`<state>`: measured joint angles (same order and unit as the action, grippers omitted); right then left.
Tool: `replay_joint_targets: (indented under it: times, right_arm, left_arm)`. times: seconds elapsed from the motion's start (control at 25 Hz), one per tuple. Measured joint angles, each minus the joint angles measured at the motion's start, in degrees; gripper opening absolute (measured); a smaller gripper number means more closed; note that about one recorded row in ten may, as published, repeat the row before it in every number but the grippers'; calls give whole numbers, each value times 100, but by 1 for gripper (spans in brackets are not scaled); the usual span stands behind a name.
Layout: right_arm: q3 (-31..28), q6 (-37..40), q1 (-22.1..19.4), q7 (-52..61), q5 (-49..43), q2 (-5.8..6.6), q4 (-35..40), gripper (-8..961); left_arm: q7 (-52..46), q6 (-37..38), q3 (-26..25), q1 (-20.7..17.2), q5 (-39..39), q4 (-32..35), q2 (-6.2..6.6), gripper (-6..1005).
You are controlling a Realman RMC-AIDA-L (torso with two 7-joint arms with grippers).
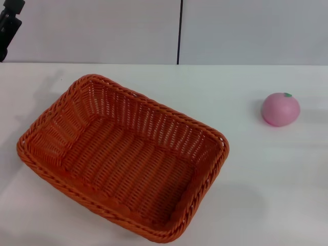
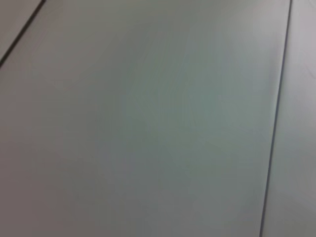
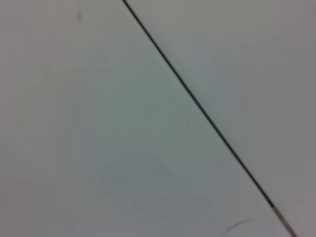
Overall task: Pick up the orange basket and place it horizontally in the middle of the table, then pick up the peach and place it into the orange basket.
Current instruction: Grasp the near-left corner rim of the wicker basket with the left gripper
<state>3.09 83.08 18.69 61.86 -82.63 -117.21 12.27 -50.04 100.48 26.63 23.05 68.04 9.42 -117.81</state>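
Observation:
The orange basket (image 1: 123, 154) lies on the white table (image 1: 266, 179), left of centre in the head view, turned at a slant with one corner toward the front edge. It holds nothing. The pink peach (image 1: 280, 108) rests on the table at the right, well apart from the basket, its green stem spot on top. A black part of my left arm (image 1: 9, 23) shows in the upper left corner, raised over the table's far left edge, far from the basket. My right arm is out of view. Both wrist views show only a plain pale surface with dark seams.
A pale wall with a dark vertical seam (image 1: 180, 31) stands behind the table's far edge. Bare tabletop lies between the basket and the peach and along the front right.

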Motion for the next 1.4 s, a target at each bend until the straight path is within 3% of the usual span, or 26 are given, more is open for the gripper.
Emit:
replay_joint_targets:
  times: [0.4, 0.48, 0.64, 0.68, 0.8, 0.88, 1.0, 1.08, 1.12, 1.28, 1.4]
  right_arm:
    - [333, 24, 11, 159, -14, 23, 91, 715]
    - [333, 8, 2, 159, -16, 30, 98, 715]
    - [327, -17, -10, 160, -16, 31, 100, 715]
    - [313, -28, -18, 159, -16, 32, 100, 715]
    - [308, -31, -21, 160, -16, 42, 100, 715]
    - [314, -63, -26, 160, -16, 63, 100, 715]
    - [298, -105, -30, 159, -16, 68, 100, 715]
    - [289, -127, -33, 169, -4, 74, 100, 715]
    - [289, -127, -33, 169, -4, 74, 100, 715]
    - [288, -128, -14, 188, 20, 76, 96, 716]
    - [288, -147, -8, 193, 21, 75, 86, 716]
  left_arm:
    - [-999, -318, 405, -118, 206, 932, 59, 814]
    - [-1965, -663, 728, -35, 788, 1721, 208, 814]
    - [-2750, -890, 838, 129, 1428, 2266, 359, 813]
    - [-3361, -1035, 863, 282, 2112, 2741, 470, 813]
    - [-3598, -1073, 863, 360, 2403, 2920, 522, 813]
    - [-4454, -1057, 870, 667, 3570, 3513, 675, 813]
    - [-4767, -999, 892, 781, 4052, 3781, 699, 813]
    - [-5488, -766, 1101, 1023, 5134, 4458, 683, 813]
    - [-5488, -766, 1101, 1023, 5134, 4458, 683, 813]
    - [-6108, -726, 1294, 1247, 6259, 5056, 542, 813]
    - [-6270, -761, 1301, 1336, 6591, 5123, 501, 813]
